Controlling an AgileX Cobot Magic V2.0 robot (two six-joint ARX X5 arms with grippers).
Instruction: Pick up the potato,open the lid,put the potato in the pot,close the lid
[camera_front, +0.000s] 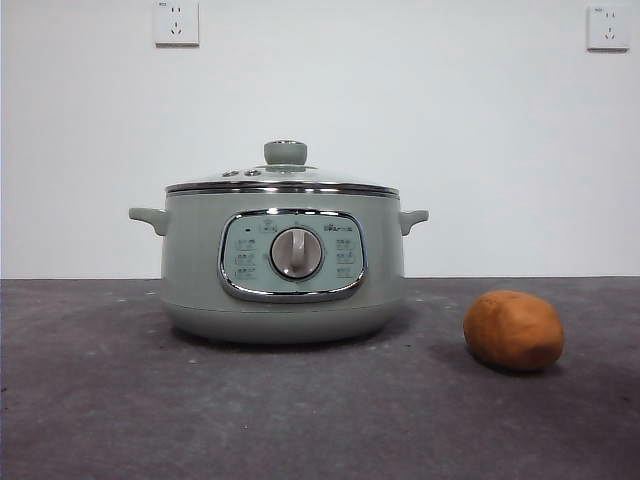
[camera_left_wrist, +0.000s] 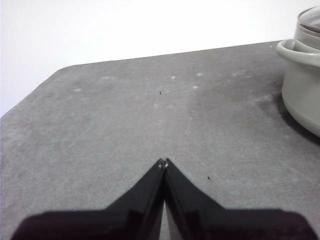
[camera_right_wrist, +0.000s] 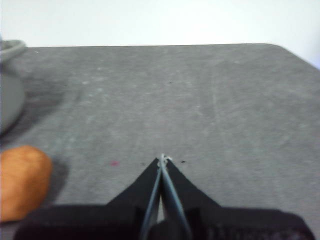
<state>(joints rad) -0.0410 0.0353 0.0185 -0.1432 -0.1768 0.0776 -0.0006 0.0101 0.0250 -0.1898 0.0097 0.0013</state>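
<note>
Nothing done yet: the potato (camera_front: 513, 330) lies on the table (camera_front: 90, 400) beside the pot (camera_front: 283, 262), apparently untouched, lid (camera_front: 283, 180) on. Both grippers, left (camera_left_wrist: 163, 162) and right (camera_right_wrist: 162, 159), wait clenched, empty.

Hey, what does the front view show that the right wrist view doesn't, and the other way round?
Only the front view shows the whole pot with its dial, the lid closed on it, its pale green knob, and two wall sockets.

Only the right wrist view shows the right gripper, jaws shut, holding nothing, above bare table.

Both show the potato lying on the table beside the pot, apart from it; in the wrist view only an edge of the pot appears.
</note>
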